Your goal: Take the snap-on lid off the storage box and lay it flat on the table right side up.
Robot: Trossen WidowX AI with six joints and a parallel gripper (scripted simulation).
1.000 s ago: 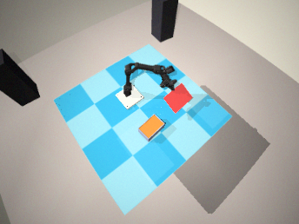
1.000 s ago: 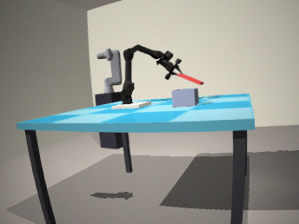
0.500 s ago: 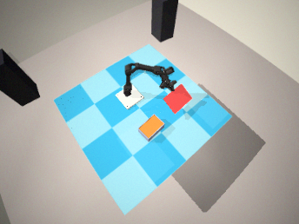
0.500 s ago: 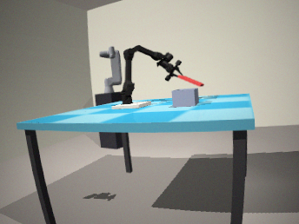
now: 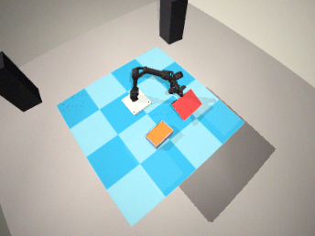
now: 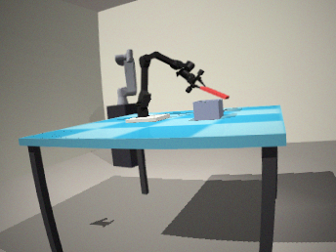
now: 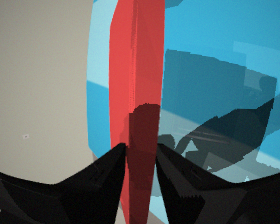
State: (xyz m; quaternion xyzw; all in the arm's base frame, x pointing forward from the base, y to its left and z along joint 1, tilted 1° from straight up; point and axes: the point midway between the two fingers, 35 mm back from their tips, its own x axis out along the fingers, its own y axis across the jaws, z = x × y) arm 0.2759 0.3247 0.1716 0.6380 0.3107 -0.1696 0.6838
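Lid off, box left standing, flat landing still to come

Our largest thing is the square table with its light and dark blue checks (image 5: 119, 166) (image 6: 244, 137); it gives us room to lay the lid beside the box rather than over it.

On it stands the black six-joint arm (image 5: 154, 70) (image 6: 145, 82), bent high at the elbow, we judge to keep its load clear of the table.

The flat red square lid (image 5: 187, 104) (image 6: 215, 92) (image 7: 146, 60) hangs in the air, tilted, its far edge lower. Seen from above, it is well apart from the box, presumably so that it can come down without touching it.

The box-shaped grey-lilac storage container (image 5: 157, 146) (image 6: 208, 110), orange on top as seen from above, rests upright on the table, as the task wants.

Smallest, the black two-fingered gripper (image 5: 182, 94) (image 6: 200, 86) (image 7: 140, 150) is clenched on the lid's edge, a finger against each face. That grip leaves most of the panel free, but we must level it before letting go; which face is the right side we cannot tell.
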